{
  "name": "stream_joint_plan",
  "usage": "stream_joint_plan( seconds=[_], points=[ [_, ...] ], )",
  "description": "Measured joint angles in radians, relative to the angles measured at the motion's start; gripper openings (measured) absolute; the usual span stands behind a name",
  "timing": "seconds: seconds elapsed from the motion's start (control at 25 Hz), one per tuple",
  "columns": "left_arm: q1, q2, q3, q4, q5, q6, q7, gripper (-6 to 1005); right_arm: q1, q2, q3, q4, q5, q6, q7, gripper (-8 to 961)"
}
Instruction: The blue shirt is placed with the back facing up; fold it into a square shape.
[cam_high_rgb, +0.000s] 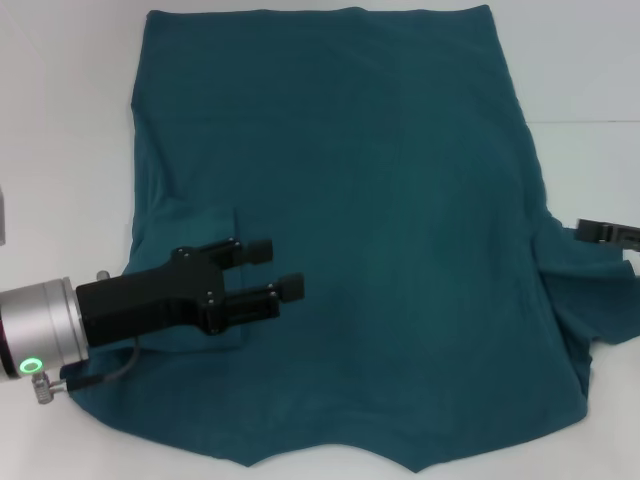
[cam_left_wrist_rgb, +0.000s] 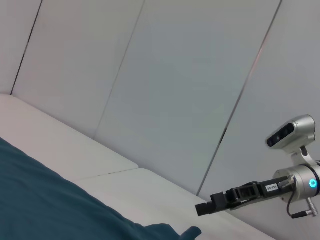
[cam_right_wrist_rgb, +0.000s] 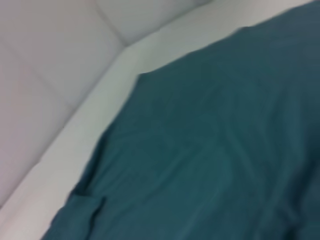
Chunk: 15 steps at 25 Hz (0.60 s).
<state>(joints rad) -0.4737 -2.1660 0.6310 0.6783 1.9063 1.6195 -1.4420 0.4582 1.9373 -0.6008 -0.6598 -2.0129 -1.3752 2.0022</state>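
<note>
While the head view is taking in the whole scene, the shirt (cam_high_rgb: 350, 230) is lying spread flat on the white table (cam_high_rgb: 60, 120), plain side up, its left sleeve folded in over the body. The left gripper (cam_high_rgb: 265, 275) is hovering over that folded sleeve with its fingers apart and nothing between them. At the shirt's right edge only the tip of the right gripper (cam_high_rgb: 605, 233) is showing — whether it is open or closed cannot be told there.

From the left wrist, the shirt (cam_left_wrist_rgb: 45, 200) is filling just one corner, and the right gripper (cam_left_wrist_rgb: 210, 206) is appearing whole, reaching in low beside the cloth's edge, its fingers open but seen edge-on.

From the right wrist, only the shirt (cam_right_wrist_rgb: 210, 150), the table and the wall behind are showing — no gripper.
</note>
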Motion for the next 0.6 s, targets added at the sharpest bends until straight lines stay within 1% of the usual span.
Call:
stream_joint_plan(
  seconds=[0.16, 0.24, 0.32, 0.6],
  points=[
    [-0.008, 0.001, 0.000, -0.010, 0.001, -0.005, 0.011, 720, 0.002, -0.024, 0.001, -0.008, -0.064, 0.015, 0.077, 911],
    [-0.008, 0.001, 0.002, -0.011, 0.004, -0.005, 0.020, 781, 0.007, -0.029, 0.001, -0.023, -0.107, 0.022, 0.119, 911],
    [-0.007, 0.001, 0.013, -0.011, 0.006, -0.005, 0.031, 843, 0.009, -0.027, 0.001, -0.041, -0.139, 0.027, 0.144, 911],
    [-0.004, -0.001, 0.053, -0.013, 0.008, -0.004, 0.034, 838, 0.000, -0.017, 0.003, -0.063, -0.155, 0.054, 0.151, 911]
  ],
)
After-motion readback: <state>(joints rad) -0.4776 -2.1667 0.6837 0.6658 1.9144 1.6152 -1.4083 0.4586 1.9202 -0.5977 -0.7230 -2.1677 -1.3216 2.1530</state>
